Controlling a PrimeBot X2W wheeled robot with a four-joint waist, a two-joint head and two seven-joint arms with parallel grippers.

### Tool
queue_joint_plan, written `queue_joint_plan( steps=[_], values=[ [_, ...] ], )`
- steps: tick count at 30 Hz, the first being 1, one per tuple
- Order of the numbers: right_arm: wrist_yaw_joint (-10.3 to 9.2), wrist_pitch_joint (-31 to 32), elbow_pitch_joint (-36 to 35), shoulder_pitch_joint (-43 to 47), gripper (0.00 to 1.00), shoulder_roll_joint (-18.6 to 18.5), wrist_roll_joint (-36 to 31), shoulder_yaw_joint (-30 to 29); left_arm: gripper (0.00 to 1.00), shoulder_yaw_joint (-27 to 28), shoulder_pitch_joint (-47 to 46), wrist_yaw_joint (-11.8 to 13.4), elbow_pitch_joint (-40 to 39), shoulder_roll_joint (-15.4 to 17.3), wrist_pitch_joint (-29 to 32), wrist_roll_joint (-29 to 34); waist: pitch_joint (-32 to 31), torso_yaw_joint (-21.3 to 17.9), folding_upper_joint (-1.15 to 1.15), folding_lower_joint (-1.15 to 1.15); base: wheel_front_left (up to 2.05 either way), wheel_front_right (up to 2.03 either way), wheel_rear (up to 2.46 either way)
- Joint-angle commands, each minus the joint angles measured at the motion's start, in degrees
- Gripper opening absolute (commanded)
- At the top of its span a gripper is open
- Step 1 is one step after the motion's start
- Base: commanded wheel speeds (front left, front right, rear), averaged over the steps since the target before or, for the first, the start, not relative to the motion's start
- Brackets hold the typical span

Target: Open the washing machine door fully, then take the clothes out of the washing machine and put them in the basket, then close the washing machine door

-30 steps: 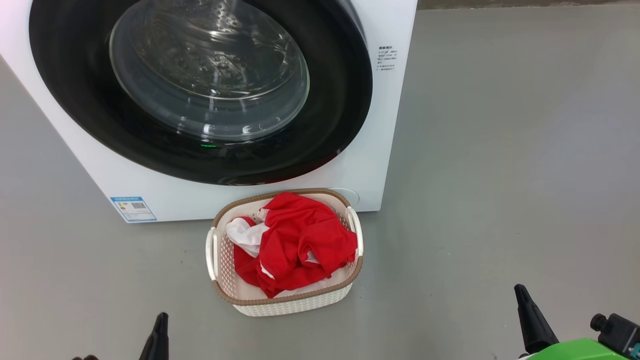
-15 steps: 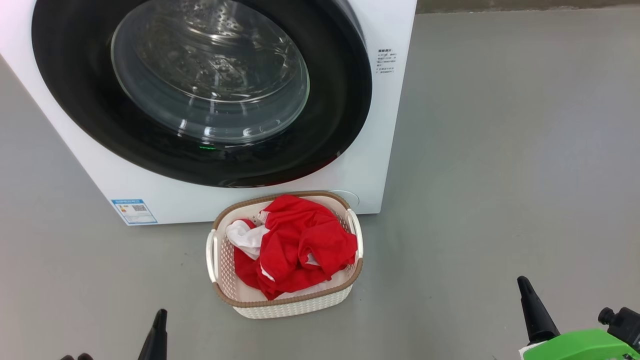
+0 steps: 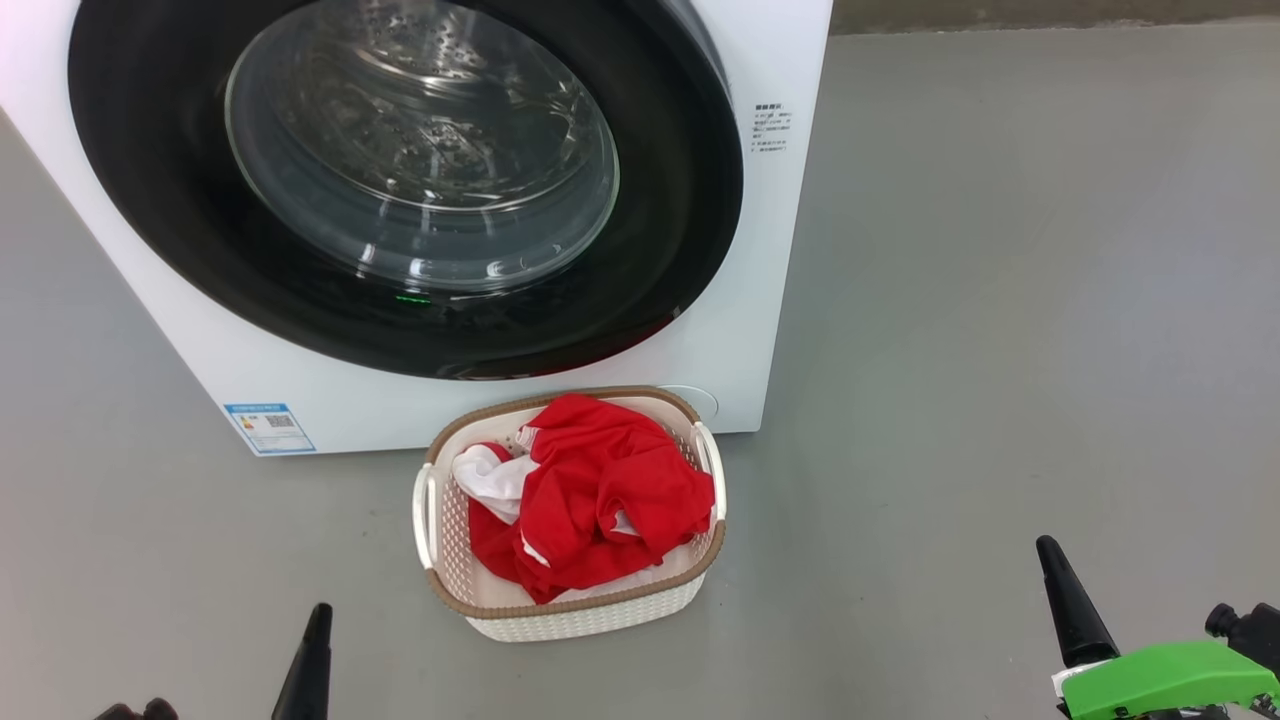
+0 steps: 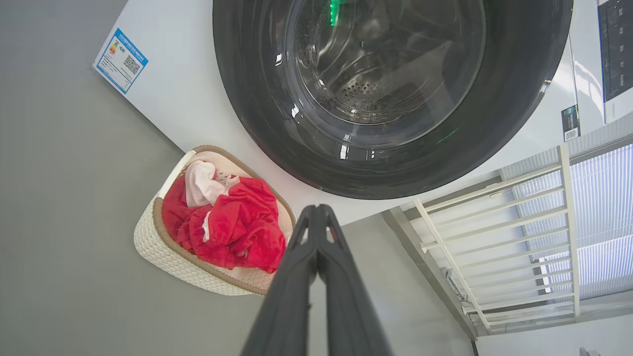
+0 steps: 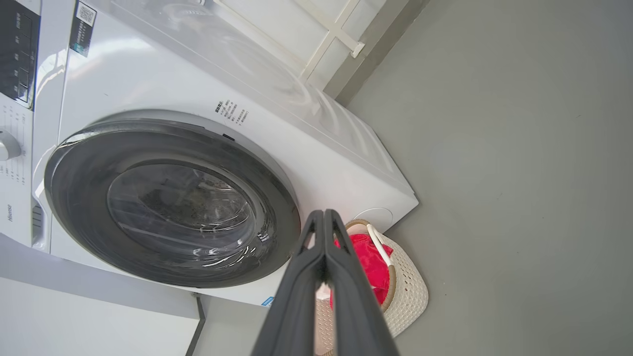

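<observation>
- Head view: washing machine fills upper left, white front, blue label sticker at its lower left corner.
- Washing machine door is shut, black rim flush w/ the front.
- Basket sits on grey floor just in front of the machine, below the door's lower right; can't tell if touching.
- Clothes lie piled inside basket, mostly red w/ white bits at left, heaped abt to rim level.
- Left gripper at bottom left, right gripper at bottom right w/ green part beside it; both well apart from basket.
- Left wrist view: its fingers are clenched tip to tip, nothing btwn them. Basket w/ clothes lies just left of the tips, closed door beyond.
- Right wrist view: its fingers are pressed together too, gripping nothing. Basket shows behind and right of them, red cloth inside; door closed vs. machine front at left.
</observation>
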Motion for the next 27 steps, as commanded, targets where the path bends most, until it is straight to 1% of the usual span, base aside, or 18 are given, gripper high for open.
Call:
queue_joint_plan(
  steps=[1, 27],
  values=[
    [-0.04, 0.4, -1.6, -2.5, 0.0, -0.9, 1.6, 0.1, 0.0, 1.5, -2.7, -0.2, -1.7, 0.6, 0.4, -1.6, 0.0, 0.0, 0.0, 0.0, 0.0, 0.0, 0.0],
    [-0.05, 5.0, -2.2, -5.4, 0.0, -0.9, 16.8, -1.1, 0.0, 2.6, -4.8, -0.3, -2.0, 0.7, 4.9, -18.1, -0.9, -0.1, 0.0, 0.0, 0.0, 0.0, 0.0]
  ],
)
